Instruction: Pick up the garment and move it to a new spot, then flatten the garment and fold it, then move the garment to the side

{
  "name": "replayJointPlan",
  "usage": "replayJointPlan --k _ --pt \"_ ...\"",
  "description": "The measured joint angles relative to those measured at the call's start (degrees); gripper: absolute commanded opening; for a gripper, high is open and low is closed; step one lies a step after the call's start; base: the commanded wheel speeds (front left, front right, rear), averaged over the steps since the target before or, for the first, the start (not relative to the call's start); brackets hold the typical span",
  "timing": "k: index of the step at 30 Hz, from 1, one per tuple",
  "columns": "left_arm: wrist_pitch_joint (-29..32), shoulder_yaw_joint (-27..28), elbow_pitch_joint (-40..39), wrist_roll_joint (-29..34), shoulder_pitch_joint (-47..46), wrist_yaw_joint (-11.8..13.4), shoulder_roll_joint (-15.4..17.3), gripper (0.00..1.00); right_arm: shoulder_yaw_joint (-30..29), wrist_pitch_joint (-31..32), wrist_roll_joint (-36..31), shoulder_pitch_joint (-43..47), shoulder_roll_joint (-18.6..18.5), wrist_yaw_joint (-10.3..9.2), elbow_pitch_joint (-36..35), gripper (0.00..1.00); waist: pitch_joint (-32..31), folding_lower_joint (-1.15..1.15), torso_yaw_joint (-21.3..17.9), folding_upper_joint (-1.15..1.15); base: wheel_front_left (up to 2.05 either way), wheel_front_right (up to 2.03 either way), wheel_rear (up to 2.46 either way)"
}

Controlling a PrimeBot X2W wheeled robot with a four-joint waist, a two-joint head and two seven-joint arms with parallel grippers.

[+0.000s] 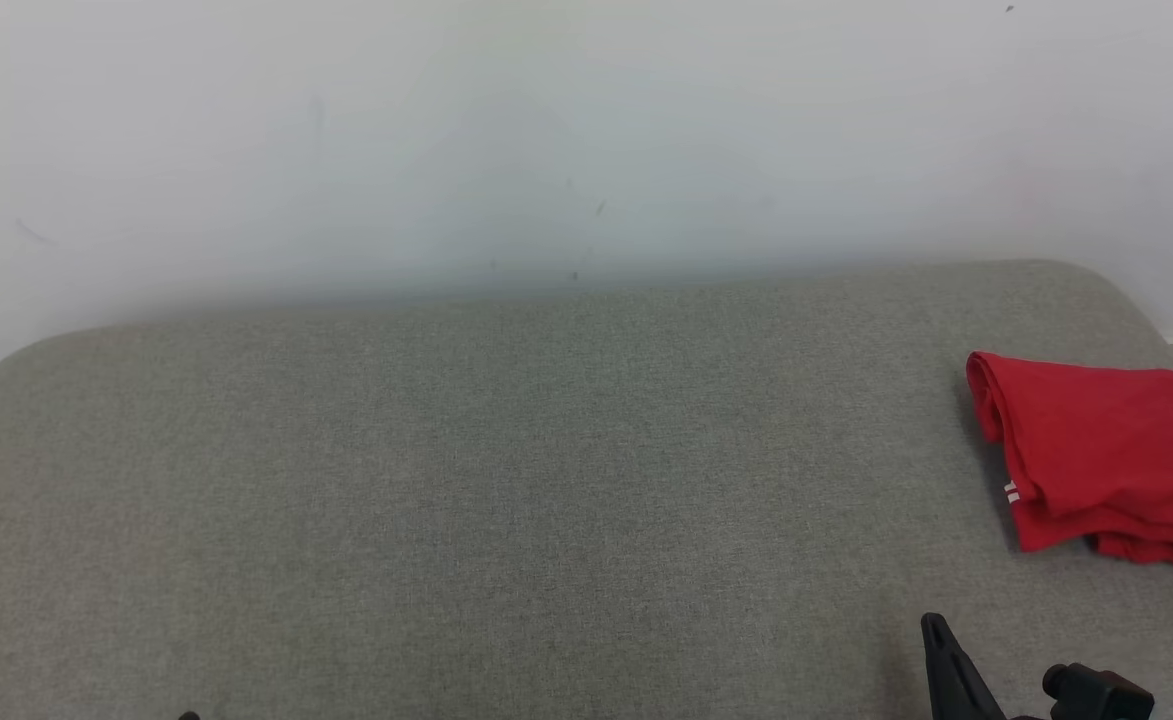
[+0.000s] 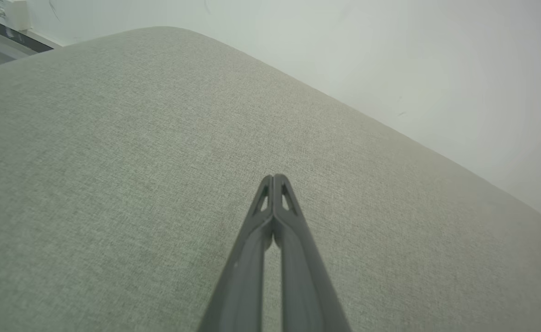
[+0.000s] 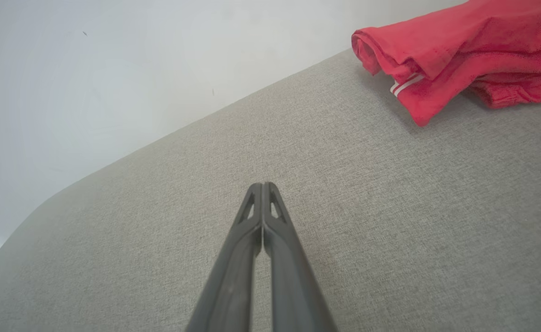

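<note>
Both my claws are pressed together on nothing: the left claw [image 2: 274,177] and the right claw [image 3: 262,186] hang over the grey woven cushion [image 1: 506,480]. The red garment [image 1: 1106,460] lies folded at the right, close to the cushion's edge. If I pinch only its top layer, it may unroll, and a careless pull could drag it off that edge. A plain white wall [image 1: 546,130] stands at the far side.

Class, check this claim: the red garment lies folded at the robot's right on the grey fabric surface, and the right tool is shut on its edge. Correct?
One error: the right tool is shut on nothing, its tips apart from the red garment over bare grey fabric surface, as the right wrist view shows. The garment does lie folded at the robot's right.
</note>
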Motion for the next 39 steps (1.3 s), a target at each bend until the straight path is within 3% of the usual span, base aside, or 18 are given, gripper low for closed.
replayJointPlan --k 20,39 --pt "4.5 -0.8 -0.5 -18.4 -3.6 -0.1 0.1 0.00 -2.6 4.6 18.2 -1.7 0.3 0.00 -2.3 0.00 0.7 0.00 0.6 0.00 0.00 0.00 0.00" --pt "7.8 -1.4 -0.8 -30.8 -6.3 -0.4 0.1 0.00 -4.5 7.9 31.0 -2.9 0.5 -0.01 -3.9 0.00 1.2 0.00 1.1 0.00 0.00 0.00 0.00"
